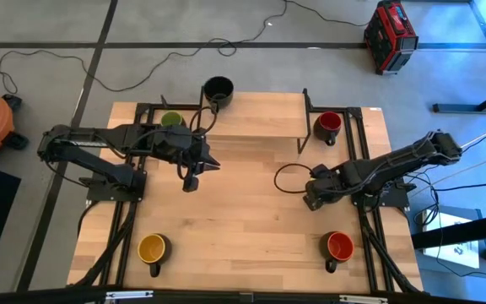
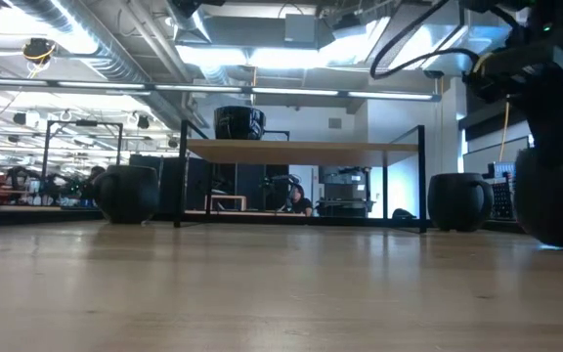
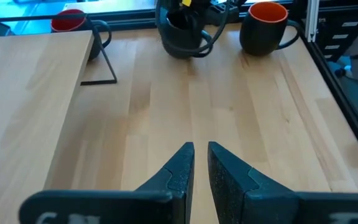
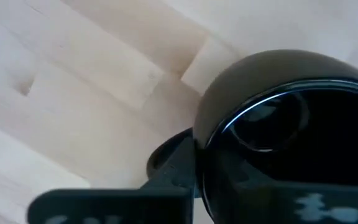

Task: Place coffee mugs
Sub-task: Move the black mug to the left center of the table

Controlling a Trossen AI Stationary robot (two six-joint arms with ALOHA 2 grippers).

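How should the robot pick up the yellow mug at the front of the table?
Probably by the rim of the yellow mug, coming straight down from above. It stands upright with its mouth open to the top, so one finger can go inside and one outside. Its handle points toward the table's front edge, so gripping the wall away from the handle keeps the fingers clear.

Scene evenly lit from bright ceiling lights, soft shadows cast on the pale surface, glare caught on a close, blurred black mug
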